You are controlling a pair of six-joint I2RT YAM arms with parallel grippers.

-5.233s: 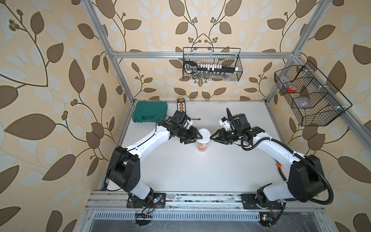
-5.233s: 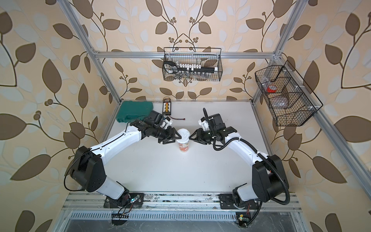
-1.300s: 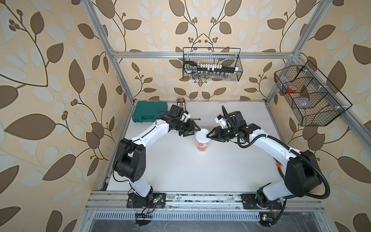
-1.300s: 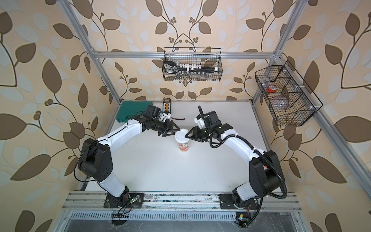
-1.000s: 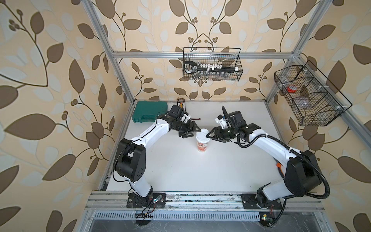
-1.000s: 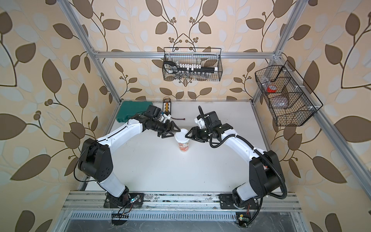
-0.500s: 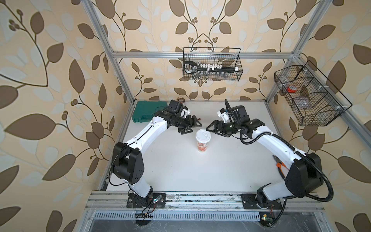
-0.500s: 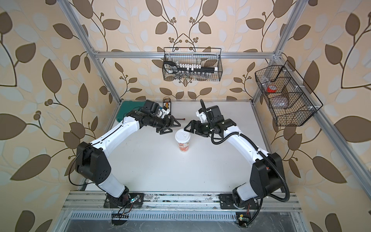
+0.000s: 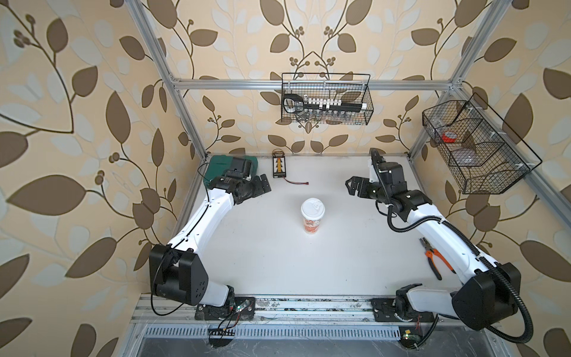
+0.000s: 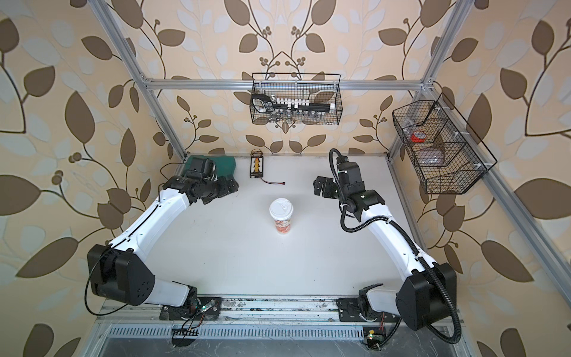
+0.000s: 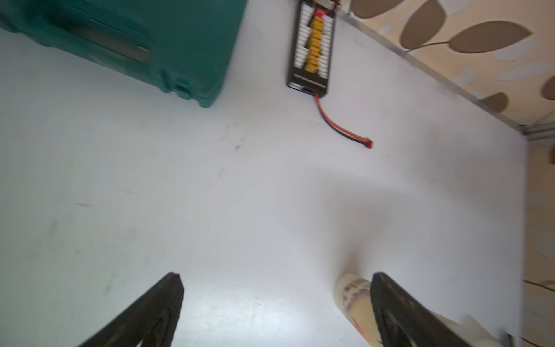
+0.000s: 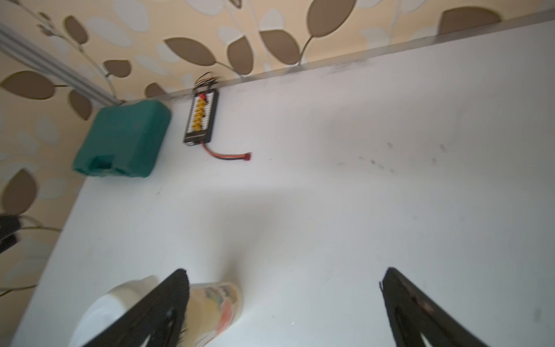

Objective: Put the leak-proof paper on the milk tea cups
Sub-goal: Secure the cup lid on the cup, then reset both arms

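A: Where is the milk tea cup (image 9: 312,216) set?
B: On the table (image 9: 278,262), centred. The case (image 9: 217,165) and connector board (image 9: 279,167) are seen side by side behind-left; pliers (image 9: 434,258) at the right edge.

The print on the cup (image 9: 312,220) is unreadable.

Milk tea cup (image 9: 312,216) upright at table (image 9: 262,247) centre; white-capped, red-orange print low.

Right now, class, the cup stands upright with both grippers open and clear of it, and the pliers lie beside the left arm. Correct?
Wrong arm: a top view shows the pliers beside the right arm. The cup stands upright, with the left gripper and right gripper open and clear of it.
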